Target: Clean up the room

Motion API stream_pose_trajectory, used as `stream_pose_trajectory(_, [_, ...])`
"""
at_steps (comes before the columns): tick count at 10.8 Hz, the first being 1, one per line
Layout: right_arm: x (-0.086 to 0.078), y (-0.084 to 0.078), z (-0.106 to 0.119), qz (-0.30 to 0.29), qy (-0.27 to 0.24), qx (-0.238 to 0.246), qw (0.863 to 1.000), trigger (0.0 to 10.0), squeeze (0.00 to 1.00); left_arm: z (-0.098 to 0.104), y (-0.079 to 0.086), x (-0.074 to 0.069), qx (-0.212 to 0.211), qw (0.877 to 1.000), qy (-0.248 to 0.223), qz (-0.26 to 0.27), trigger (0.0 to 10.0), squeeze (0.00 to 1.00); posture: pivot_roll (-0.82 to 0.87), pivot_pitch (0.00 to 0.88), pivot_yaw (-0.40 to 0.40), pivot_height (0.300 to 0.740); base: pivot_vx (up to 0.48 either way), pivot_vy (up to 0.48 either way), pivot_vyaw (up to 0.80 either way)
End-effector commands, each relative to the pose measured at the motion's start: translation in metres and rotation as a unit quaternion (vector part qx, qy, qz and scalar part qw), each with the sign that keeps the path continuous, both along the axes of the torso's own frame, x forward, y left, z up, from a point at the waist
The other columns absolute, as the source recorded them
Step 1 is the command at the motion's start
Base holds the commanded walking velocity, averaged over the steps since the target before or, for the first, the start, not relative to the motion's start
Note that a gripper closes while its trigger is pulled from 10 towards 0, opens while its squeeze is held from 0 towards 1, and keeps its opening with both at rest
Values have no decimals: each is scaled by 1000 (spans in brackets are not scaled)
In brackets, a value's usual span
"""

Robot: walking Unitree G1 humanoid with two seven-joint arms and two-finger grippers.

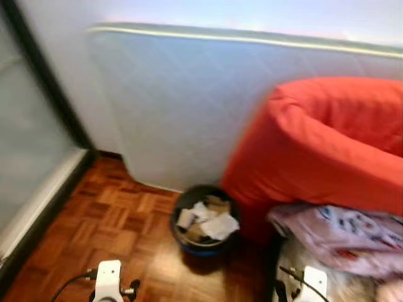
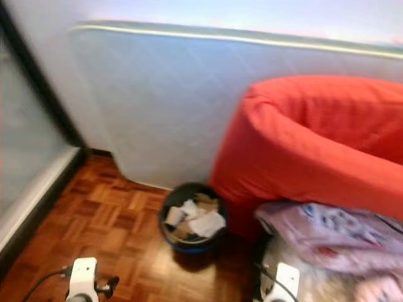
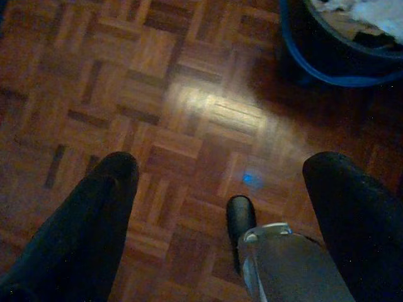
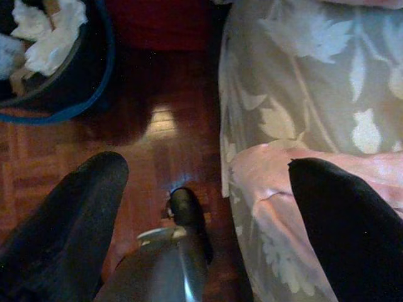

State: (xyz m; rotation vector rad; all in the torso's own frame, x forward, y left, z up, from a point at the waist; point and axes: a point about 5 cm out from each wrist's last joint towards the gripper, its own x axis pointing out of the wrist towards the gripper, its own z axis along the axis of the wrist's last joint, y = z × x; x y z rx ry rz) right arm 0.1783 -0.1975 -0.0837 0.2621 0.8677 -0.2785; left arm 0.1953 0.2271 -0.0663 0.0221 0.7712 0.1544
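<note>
While both arms hang low over the parquet floor (image 1: 107,214), nothing is in hand; the left gripper (image 3: 220,189) is spread wide above bare wood, and the right gripper (image 4: 201,189) is likewise released, one finger over floor, the other over the leaf-patterned cloth (image 4: 302,107). The wastebasket (image 1: 203,220), already holding crumpled paper (image 1: 219,225), stands on the floor at the foot of the mattress (image 1: 189,107) leaning on the wall, touching the red beanbag (image 1: 327,145), probably tucked there out of the way; a patterned pink blanket (image 1: 346,236) lies heaped against the beanbag's front, likely the next thing to tidy.
</note>
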Motion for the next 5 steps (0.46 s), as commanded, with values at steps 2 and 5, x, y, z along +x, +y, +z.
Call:
stream_pose_trajectory(2, [-6,3,-3,-3,12,7,1000,10000,0,-1,3,-3,3,1000,4,2,10000,0,159,118,0,740,0,0,-781])
stream_pose_trajectory(5, [-5,6,-4,1,13,10,1000,10000,0,-1,2,-4,3,1000,4,2,10000,0,159,118,2,740,0,0,-781])
